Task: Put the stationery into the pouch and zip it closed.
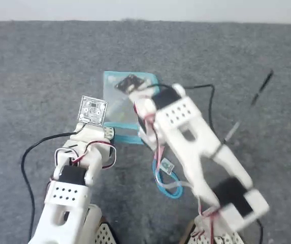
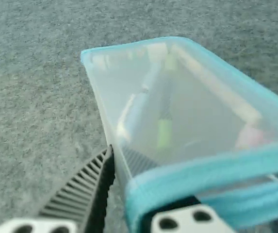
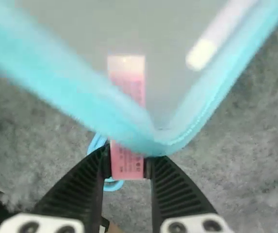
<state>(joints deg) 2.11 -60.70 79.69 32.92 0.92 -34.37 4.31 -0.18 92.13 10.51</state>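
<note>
A clear pouch [image 1: 119,104] with a teal zip edge lies mid-table. My left gripper [image 1: 109,133] is shut on its near edge; in the left wrist view the fingers [image 2: 92,187] pinch the pouch [image 2: 177,111], and pens and a green marker [image 2: 164,131] show through it. My right gripper [image 1: 141,116] is over the pouch's right side. It is shut on a pink eraser [image 3: 126,162], which is partly under the teal edge [image 3: 80,116] at the pouch's mouth.
A black pen [image 1: 262,89] and a thin pale pen [image 1: 231,132] lie on the grey carpet to the right of the arms. A blue cord with a tag [image 1: 165,175] lies between the two arm bases.
</note>
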